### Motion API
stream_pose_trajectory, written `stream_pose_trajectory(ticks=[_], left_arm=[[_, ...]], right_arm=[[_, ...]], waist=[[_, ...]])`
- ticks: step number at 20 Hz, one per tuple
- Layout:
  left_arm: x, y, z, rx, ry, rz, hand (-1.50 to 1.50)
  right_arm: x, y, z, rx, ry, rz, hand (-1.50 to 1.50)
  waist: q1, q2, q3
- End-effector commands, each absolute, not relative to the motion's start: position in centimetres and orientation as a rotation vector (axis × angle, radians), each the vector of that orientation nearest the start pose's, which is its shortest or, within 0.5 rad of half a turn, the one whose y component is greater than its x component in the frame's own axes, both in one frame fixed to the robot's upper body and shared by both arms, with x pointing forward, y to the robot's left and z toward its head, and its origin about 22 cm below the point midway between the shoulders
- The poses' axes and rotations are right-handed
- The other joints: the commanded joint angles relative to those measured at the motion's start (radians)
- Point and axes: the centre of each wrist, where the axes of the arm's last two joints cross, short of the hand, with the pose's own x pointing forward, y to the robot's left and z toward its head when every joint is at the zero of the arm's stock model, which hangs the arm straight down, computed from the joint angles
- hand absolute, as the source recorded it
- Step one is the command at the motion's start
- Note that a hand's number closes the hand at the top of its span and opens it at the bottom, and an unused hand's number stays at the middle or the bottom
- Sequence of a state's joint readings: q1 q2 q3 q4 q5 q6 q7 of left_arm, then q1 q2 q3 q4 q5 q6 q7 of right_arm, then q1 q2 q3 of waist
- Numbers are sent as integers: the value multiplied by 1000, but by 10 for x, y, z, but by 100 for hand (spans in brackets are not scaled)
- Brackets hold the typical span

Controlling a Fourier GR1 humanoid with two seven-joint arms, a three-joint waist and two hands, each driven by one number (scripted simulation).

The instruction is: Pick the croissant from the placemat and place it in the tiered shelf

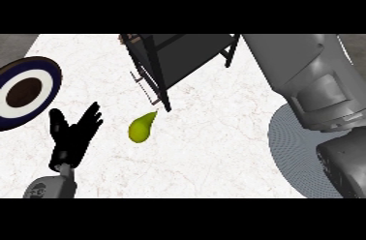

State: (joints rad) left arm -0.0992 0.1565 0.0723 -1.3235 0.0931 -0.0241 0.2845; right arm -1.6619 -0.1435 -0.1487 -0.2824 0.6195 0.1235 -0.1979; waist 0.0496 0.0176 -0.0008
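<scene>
Below the tiered shelf [178, 55]: green fruit [142, 127] is lying on the counter [214, 157].
Left of shelf: ringed plate [52, 69] is sitting at the edge.
Robot's left hand [71, 137]: resting open, fingers spread, lower left of shelf.
Grey placemat [286, 142]: right forearm [307, 79] is covering it, right of shelf; croissant hidden, right hand out of view.

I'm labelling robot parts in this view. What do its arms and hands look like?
The left hand is black, with slim fingers and a thumb, on a grey forearm. The right arm is a bulky grey shell of smooth panels; its hand does not show.
</scene>
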Motion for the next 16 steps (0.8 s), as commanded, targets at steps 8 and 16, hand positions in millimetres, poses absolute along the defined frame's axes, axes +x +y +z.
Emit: stream_pose_trajectory(ticks=[8,16], left_arm=[[268,279,-18,73,-1136,-2,0],[251,278,-26,57,-1109,2,0]], right_arm=[[472,-89,320,-26,-1908,687,-150],[472,-99,338,118,-1856,390,-150]], waist=[[9,5,0],[8,-4,0]])
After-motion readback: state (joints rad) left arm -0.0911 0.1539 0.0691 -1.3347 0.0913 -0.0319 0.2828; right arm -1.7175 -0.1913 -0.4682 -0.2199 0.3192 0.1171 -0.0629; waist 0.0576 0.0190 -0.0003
